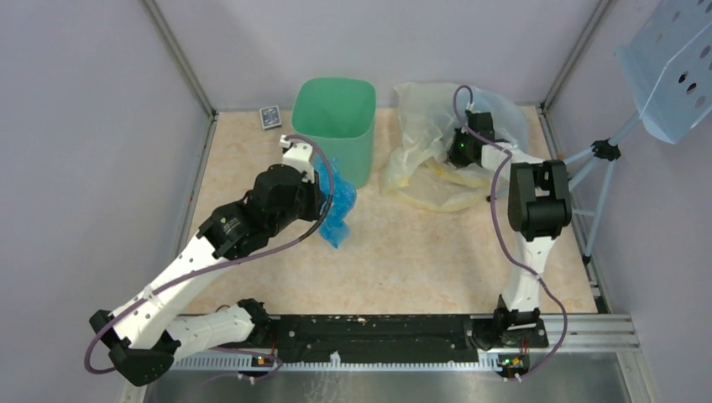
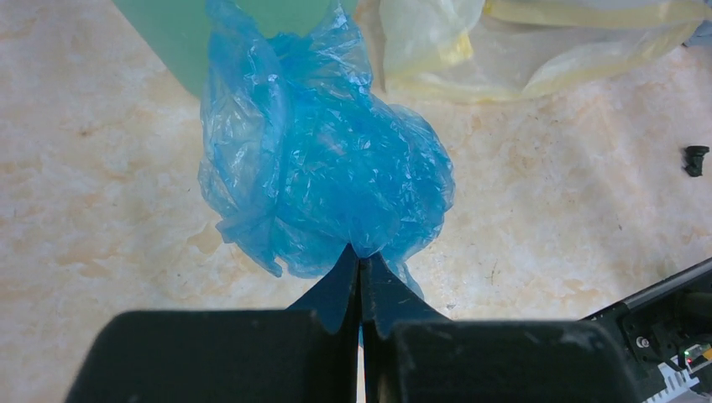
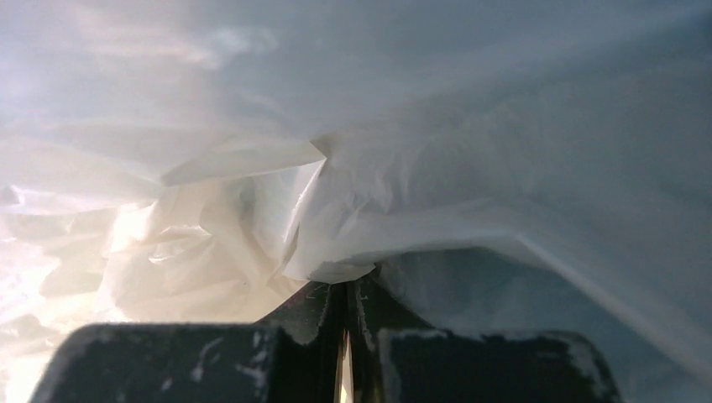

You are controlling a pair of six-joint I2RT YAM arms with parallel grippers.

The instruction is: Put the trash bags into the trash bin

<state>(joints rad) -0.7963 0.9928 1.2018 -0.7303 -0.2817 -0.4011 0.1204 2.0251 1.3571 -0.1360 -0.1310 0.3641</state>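
The green trash bin (image 1: 336,126) stands upright at the back middle of the table; its wall also shows in the left wrist view (image 2: 176,34). My left gripper (image 2: 361,259) is shut on a crumpled light blue trash bag (image 2: 319,176), held just left of and in front of the bin; the same blue bag shows in the top view (image 1: 337,206). A pale yellowish bag (image 1: 432,151) lies spread at the back right. My right gripper (image 3: 346,281) is shut on a fold of this pale bag (image 3: 336,227), which fills its view.
A small dark card box (image 1: 269,117) lies at the back left of the bin. Metal frame posts and walls enclose the table. A blue perforated panel on a tripod (image 1: 672,59) stands outside at the right. A small black part (image 2: 695,159) lies on the table.
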